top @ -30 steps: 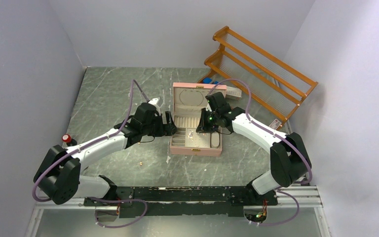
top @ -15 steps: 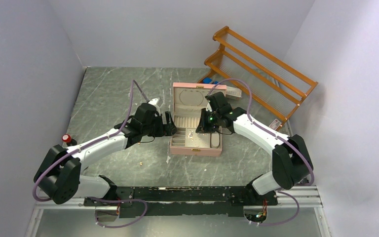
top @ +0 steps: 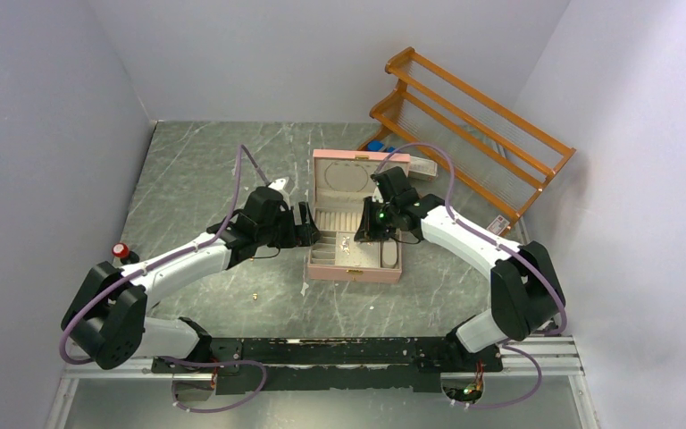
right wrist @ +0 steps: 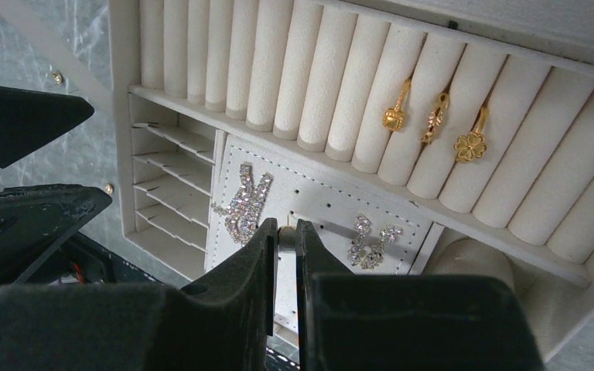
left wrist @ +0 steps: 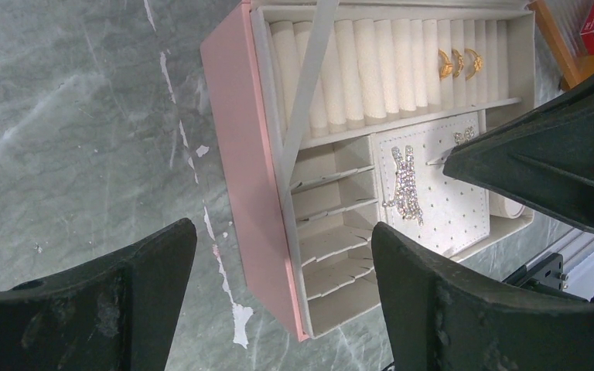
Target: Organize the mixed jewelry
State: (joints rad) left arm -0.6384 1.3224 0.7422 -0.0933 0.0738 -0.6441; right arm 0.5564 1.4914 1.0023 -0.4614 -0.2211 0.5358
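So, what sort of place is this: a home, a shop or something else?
Probably a robot lab test cell: plain grey walls box in a marble-patterned table, two robot arms are bolted to a rail at its near edge, and a red button sits beside the left arm.

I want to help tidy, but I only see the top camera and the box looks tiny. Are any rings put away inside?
Observer: Yes, the right wrist camera shows three gold rings tucked between the white rolls.
Operator: What's the right gripper doing?
Observer: Its jaws pinch a tiny pale piece, pointing at the dotted earring panel beside sparkly earrings.
Operator: And the left gripper?
Observer: Open wide, holding nothing, by the pink wall of the jewelry box.
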